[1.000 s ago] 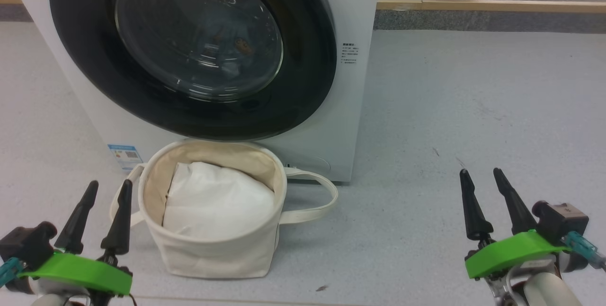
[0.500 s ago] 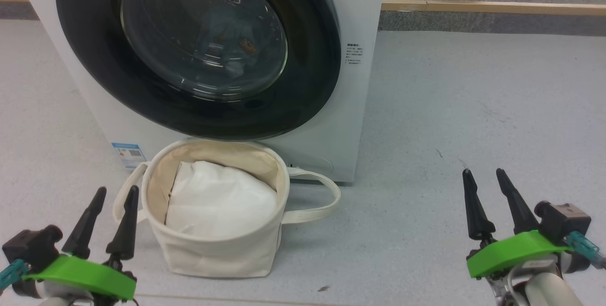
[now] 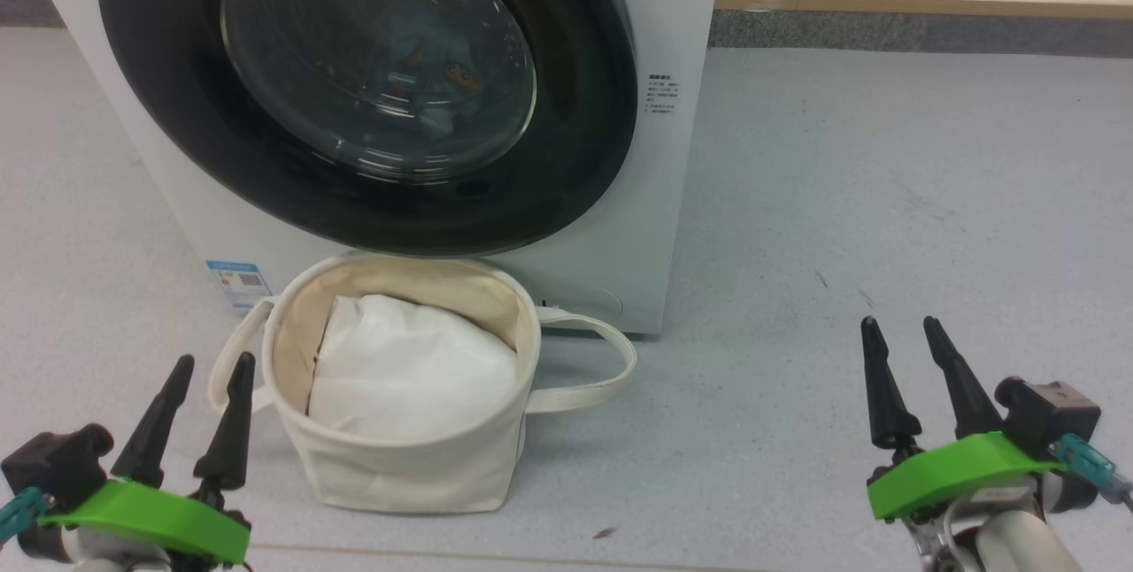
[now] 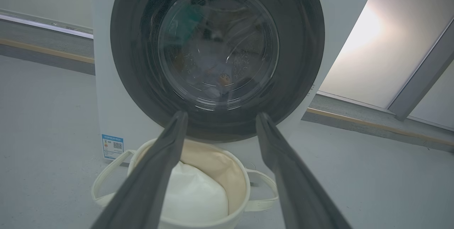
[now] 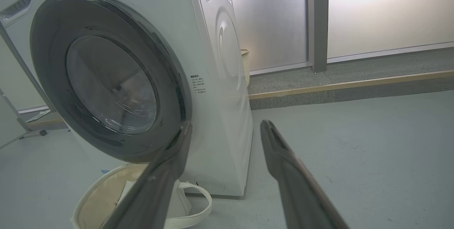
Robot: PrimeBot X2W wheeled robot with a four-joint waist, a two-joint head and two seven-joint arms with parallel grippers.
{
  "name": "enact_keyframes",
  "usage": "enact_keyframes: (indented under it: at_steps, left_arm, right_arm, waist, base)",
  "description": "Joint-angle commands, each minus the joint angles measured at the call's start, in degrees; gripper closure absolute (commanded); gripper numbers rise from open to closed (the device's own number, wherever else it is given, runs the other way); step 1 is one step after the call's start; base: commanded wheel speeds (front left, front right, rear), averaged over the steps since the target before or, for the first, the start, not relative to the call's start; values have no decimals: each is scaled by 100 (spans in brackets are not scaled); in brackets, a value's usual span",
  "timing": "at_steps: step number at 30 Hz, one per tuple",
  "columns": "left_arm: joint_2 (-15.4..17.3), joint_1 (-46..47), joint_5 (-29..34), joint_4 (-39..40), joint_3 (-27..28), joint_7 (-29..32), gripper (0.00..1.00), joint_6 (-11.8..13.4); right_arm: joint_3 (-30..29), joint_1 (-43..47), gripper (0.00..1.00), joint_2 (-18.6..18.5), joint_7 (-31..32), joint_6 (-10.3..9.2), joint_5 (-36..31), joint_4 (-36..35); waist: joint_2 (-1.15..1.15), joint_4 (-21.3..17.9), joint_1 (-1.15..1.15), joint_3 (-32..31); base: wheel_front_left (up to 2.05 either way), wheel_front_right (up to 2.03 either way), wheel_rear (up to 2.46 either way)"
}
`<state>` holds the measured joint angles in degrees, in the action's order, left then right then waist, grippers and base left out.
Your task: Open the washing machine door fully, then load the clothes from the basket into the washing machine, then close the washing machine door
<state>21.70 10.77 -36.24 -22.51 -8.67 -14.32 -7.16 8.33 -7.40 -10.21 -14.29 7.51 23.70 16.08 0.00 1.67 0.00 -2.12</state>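
Note:
The white washing machine (image 3: pixel 673 200) stands ahead, and the washing machine door (image 3: pixel 575 156) lies flat against its front, black rim around domed glass. Through the glass I make out clothes (image 3: pixel 443 85), bluish with an orange spot. On the floor in front sits the cream basket (image 3: pixel 416 475), with plain white padding (image 3: pixel 407 368) inside. My left gripper (image 3: pixel 215 359) is open just left of the basket; my right gripper (image 3: pixel 899 322) is open over bare floor far right. The left wrist view has the left gripper (image 4: pixel 221 115) aimed at the door (image 4: pixel 305 44) above the basket (image 4: pixel 216 161). In the right wrist view the right gripper (image 5: pixel 227 123) faces the machine's right corner.
A blue label (image 3: pixel 235 282) is stuck low on the machine's left corner. A wooden strip (image 3: pixel 921 3) edges a raised step behind. Grey floor (image 3: pixel 885 182) stretches to the right of the machine. A pale wicker bin (image 5: pixel 244 66) stands behind the machine.
The head view has shifted a little, so the whole picture slides. Both grippers stay open, and the basket and door have not moved.

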Motion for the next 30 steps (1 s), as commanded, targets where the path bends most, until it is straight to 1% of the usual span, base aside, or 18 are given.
enact_keyframes:
  at_steps: [1, 11, 12, 15, 18, 22, 26, 30]
  left_arm:
    - [207, 319, -50, 131, 204, -68, 0, -33]
    - [243, 382, -190, 84, 126, -68, 0, -33]
    - [-14, -2, -167, -64, -84, 9, 100, 7]
    - [-188, -168, -174, -279, -181, 14, 100, 9]
    - [-228, -171, -303, -257, -139, 64, 100, 8]
    - [-283, -188, -477, -212, -83, 133, 100, 6]
    - [-337, -198, -651, -178, -29, 198, 100, 5]
    - [-391, -204, -825, -143, 25, 263, 100, 4]
  right_arm:
    - [79, -171, 0, -21, -71, -2, -65, -168]
    - [72, -197, 0, 10, -71, -2, -73, -159]
    - [-9, 2, 100, 49, 5, 0, -41, 32]
    - [31, 139, 100, 102, 15, 0, -33, 287]
    - [-6, 138, 100, 117, 65, 0, 131, 276]
    - [-55, 145, 100, 137, 133, 0, 353, 252]
    - [-103, 144, 100, 157, 198, 0, 574, 240]
    - [-151, 139, 100, 178, 264, 0, 794, 226]
  waist:
    - [0, -4, 0, 5]
    - [0, -32, 0, 36]
    - [0, -33, 0, 35]
    - [0, -34, 0, 36]
    - [0, -38, 2, 40]
    - [0, -42, 13, 33]
    - [0, -46, 1, 50]
    - [0, -51, 1, 59]
  base:
    - [0, 0, 0]
    - [0, 0, 0]
    - [0, 0, 0]
    - [0, 0, 0]
    - [0, 0, 0]
    - [0, 0, 0]
    - [0, 0, 0]
    - [0, 0, 0]
